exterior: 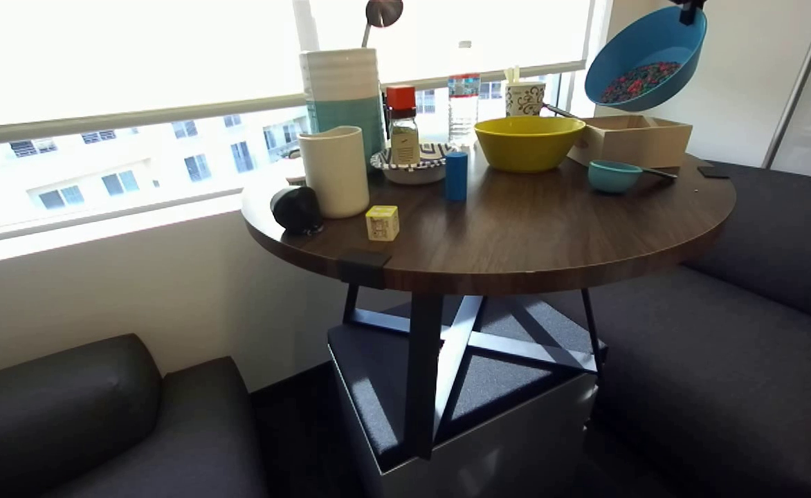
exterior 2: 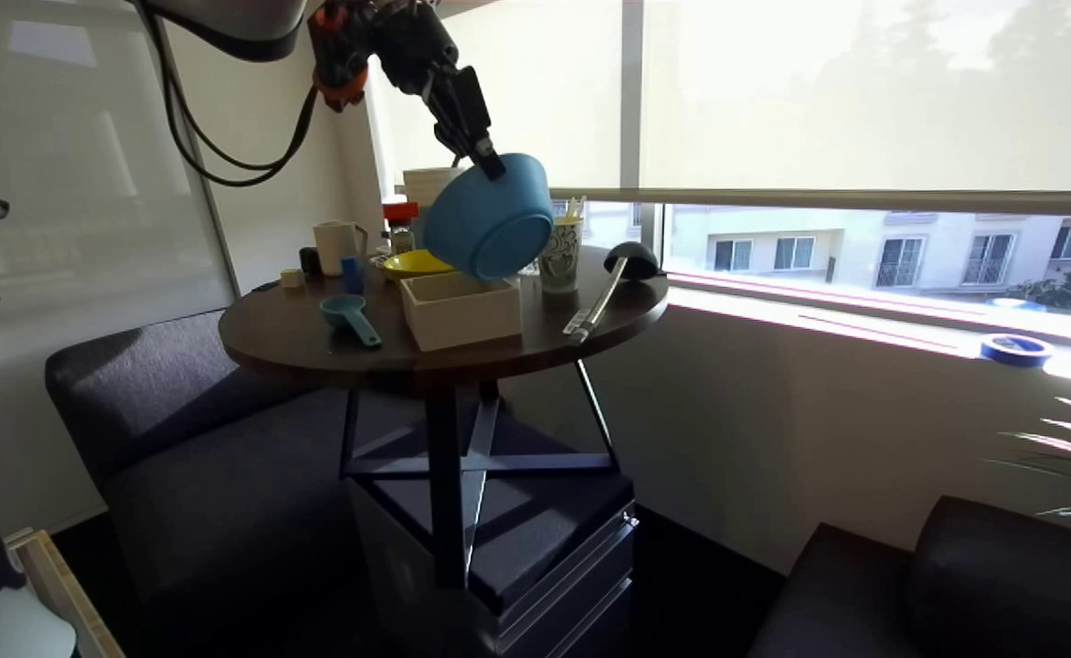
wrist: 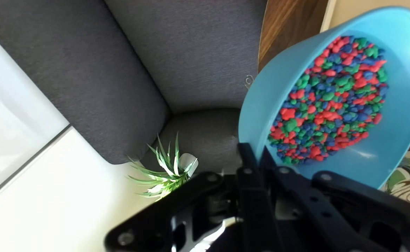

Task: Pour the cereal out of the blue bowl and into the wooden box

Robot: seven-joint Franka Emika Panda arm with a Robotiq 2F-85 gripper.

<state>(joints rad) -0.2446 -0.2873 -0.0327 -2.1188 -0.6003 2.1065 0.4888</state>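
Note:
The large blue bowl (exterior: 679,38) hangs tilted in the air above the wooden box (exterior: 644,146) in both exterior views. The underside of the blue bowl (exterior 2: 476,219) faces the camera in an exterior view, just above the wooden box (exterior 2: 467,313). The red, green and blue cereal (wrist: 331,101) lies pooled inside the bowl on its lower side. My gripper (wrist: 255,152) is shut on the bowl's rim, one finger inside and one outside. The gripper (exterior 2: 492,163) also shows at the bowl's upper rim. The inside of the box is mostly hidden.
A yellow bowl (exterior: 526,145), a patterned paper cup (exterior: 523,98) and a small teal scoop (exterior: 613,178) stand close to the box. A ladle (exterior 2: 622,270) lies beside the cup. A bottle (exterior: 463,104) stands behind. The round table (exterior: 516,242) edge is near the box.

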